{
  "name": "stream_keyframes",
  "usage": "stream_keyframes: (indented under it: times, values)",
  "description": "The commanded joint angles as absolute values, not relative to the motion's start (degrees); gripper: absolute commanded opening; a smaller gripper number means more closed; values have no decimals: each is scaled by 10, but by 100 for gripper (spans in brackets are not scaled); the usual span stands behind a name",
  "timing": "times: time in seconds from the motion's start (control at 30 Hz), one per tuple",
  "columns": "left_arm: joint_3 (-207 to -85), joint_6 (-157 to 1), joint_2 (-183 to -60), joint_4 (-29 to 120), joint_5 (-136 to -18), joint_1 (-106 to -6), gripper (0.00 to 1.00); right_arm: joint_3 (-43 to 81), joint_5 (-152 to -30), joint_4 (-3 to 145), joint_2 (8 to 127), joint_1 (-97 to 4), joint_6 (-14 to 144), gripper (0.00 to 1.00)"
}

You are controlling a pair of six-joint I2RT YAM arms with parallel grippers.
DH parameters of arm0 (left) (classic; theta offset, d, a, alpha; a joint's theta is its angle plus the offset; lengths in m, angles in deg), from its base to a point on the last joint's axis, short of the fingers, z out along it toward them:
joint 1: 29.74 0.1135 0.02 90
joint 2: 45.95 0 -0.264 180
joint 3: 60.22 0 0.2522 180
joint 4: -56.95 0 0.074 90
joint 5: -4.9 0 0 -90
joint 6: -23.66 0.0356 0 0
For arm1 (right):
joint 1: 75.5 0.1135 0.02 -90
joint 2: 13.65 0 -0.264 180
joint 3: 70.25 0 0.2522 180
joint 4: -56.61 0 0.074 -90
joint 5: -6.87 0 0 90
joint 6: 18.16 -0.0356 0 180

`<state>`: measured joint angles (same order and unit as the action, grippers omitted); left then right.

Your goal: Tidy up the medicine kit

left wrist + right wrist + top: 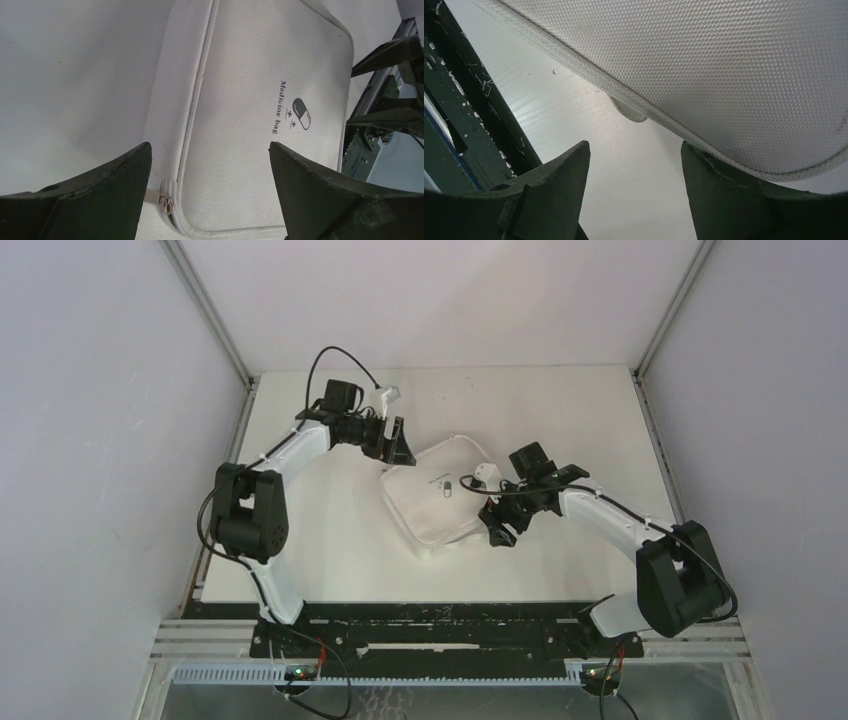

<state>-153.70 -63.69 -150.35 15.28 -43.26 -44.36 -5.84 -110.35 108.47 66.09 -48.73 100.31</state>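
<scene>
The medicine kit [437, 492] is a white rounded-square soft case lying closed in the middle of the table, pill logo up. In the left wrist view the kit [250, 100] fills the middle and right of the frame, its metal zip pull [164, 202] at the near corner. My left gripper [398, 445] is open at the kit's far left corner, its jaws either side of that corner [210, 155]. My right gripper [500, 523] is open at the kit's right edge. In the right wrist view its jaws [635, 160] stand over bare table, the kit's edge [724, 75] touching the right finger.
The table [330, 540] is white, with grey walls on the left, right and back. A black rail [450, 620] runs along the near edge by the arm bases. The right arm's dark fingers [385, 55] show past the kit in the left wrist view.
</scene>
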Motion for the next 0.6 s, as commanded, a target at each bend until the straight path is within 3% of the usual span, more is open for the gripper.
stream_keyframes:
  times: [0.0,0.17,0.57]
  values:
    - [-1571,-651,-1522,169,-366,-451,88,-6,-1104,1031,684,-498,988,67]
    - [-1547,-624,-1519,154,-350,-463,82,62,-1133,1022,736,-529,959,66]
    - [-1468,-515,-1466,89,-326,-514,81,250,-1137,1044,885,-575,969,65]
